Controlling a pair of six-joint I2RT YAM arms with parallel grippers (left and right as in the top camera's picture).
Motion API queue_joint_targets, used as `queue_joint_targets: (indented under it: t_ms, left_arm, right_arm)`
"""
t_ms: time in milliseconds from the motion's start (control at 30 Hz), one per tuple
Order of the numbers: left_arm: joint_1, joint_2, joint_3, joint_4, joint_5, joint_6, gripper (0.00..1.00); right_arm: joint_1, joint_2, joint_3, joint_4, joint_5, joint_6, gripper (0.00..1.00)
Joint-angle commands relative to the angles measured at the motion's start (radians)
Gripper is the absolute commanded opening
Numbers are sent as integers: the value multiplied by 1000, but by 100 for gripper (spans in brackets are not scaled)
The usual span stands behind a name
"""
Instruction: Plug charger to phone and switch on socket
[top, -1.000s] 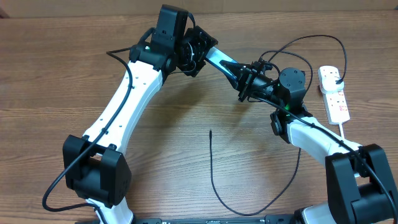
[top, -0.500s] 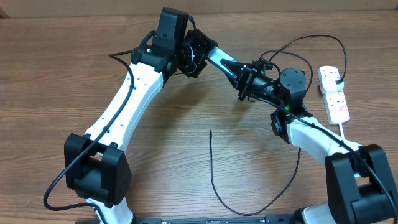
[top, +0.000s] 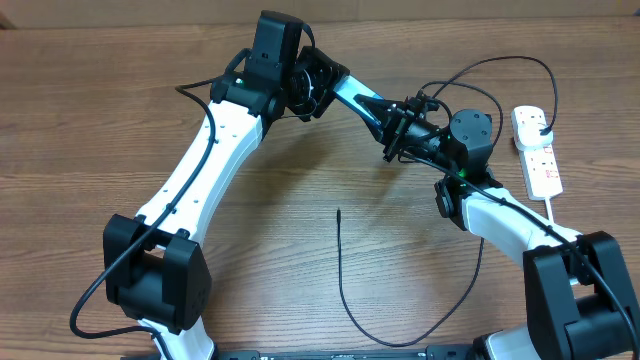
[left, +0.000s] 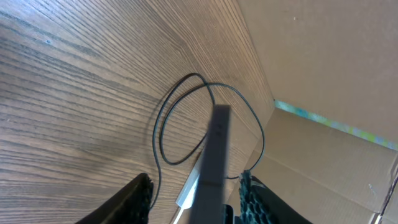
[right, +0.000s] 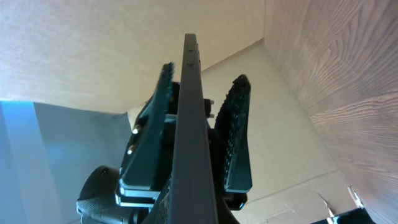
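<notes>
One phone (top: 358, 100): up in the air over the table's (top: 90, 120) far edge
Right gripper (top: 398, 128): clamped tight on one end of it
Left gripper (left: 194, 186): fingers apart, straddling the other end, gaps showing
Charger (top: 340, 270): tip lying loose mid-table
Socket (top: 538, 150): flat by the right edge

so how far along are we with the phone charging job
Done: a black plug sits in the socket. In hand: the right end effector is shut on the phone, held above the table, and the left end effector straddles its other end without gripping. Left: the charger tip lies loose on the table, not in the phone. The switches are too small to read.
</notes>
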Motion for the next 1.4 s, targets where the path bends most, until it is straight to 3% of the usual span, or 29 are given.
queue_joint_targets:
  t_ms: [0,433,633,967,1167,1367]
  left_arm:
    - [3,10,-10,6,16,-10,45]
    - [3,10,-10,23,25,-14,34]
    - [3,10,-10,26,26,-14,22]
    - [3,10,-10,28,26,-14,18]
    - [3,10,-10,40,26,-14,8]
    - [3,10,-10,41,26,-14,6]
  right_arm:
    - [-3,-6,23,26,9,138,4]
    - [-3,-6,23,31,9,138,4]
    - [-3,-6,23,34,5,138,4]
    - [-3,-6,23,34,1,138,4]
    - [-3,-6,23,34,1,138,4]
    - [-3,-6,23,34,1,138,4]
